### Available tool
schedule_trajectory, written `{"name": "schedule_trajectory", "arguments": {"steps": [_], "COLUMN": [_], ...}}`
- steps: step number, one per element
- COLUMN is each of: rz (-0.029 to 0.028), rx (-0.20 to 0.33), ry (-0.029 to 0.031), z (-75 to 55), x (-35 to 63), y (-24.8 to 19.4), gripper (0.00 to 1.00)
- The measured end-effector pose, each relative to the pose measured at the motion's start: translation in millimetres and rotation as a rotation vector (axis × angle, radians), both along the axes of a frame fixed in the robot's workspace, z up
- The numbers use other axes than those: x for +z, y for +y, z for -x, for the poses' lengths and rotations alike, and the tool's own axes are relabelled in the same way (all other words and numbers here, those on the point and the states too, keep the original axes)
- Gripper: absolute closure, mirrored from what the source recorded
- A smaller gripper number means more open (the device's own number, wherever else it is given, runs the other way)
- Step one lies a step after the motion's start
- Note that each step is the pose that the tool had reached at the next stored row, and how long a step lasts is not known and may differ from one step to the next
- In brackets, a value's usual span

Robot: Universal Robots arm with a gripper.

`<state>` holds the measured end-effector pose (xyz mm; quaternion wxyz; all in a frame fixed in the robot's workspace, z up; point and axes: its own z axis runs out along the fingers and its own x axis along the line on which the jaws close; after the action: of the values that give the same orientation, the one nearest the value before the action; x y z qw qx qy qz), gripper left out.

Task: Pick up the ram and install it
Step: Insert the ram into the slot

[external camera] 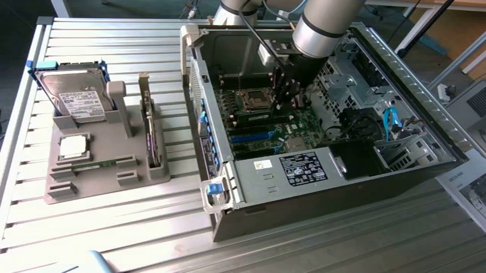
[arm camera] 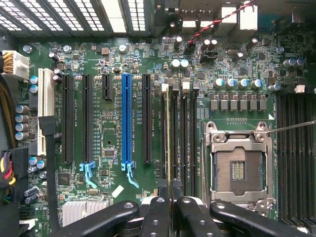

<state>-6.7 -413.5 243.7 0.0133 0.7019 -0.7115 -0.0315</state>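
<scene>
In the wrist view the ram (arm camera: 169,138) is seen edge-on as a thin greenish strip running out from between my fingers (arm camera: 157,213). My gripper (arm camera: 169,205) is shut on it. The stick lies in line with the black memory slots (arm camera: 183,138), between the long expansion slots and the empty processor socket (arm camera: 238,168); whether it touches a slot I cannot tell. In the exterior view my gripper (external camera: 287,99) reaches down inside the open computer case (external camera: 304,176), over the motherboard (external camera: 266,122). A similar green stick (external camera: 95,165) lies in the grey holder.
The grey holder (external camera: 57,190) at the exterior view's left also carries a hard drive (external camera: 76,96), a square silver processor (external camera: 74,147) and an upright card (external camera: 154,142). A blue slot (arm camera: 126,118) and cables (external camera: 391,122) lie near the work area. The case walls stand close around the arm.
</scene>
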Motion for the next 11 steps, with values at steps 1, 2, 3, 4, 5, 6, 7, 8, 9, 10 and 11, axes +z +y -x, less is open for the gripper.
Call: {"name": "schedule_trajectory", "arguments": {"steps": [1,2,3,4,5,6,7,8,9,10,11], "rz": [0.0,0.0,-0.0001,-0.0001,-0.0001,0.0,0.0001,0.0001,0.0,0.0,0.0], "rx": [0.0,0.0,0.0,0.0,0.0,0.0,0.0,0.0,0.0,0.0,0.0], "ry": [0.0,0.0,0.0,-0.0001,0.0002,0.002,0.0052,0.0095,0.0121,0.0159,0.0184], "z": [0.0,0.0,0.0,0.0,-0.1,-0.5,-0.9,-1.7,-2.1,-2.9,-3.5], "x": [0.0,0.0,0.0,0.0,0.0,0.0,0.1,0.1,0.0,0.0,0.0], "y": [0.0,0.0,0.0,0.0,0.0,0.0,-0.1,-0.1,-0.1,-0.2,-0.2], "gripper": [0.88,0.88,0.88,0.88,0.88,0.88,0.88,0.88,0.88,0.88,0.88]}}
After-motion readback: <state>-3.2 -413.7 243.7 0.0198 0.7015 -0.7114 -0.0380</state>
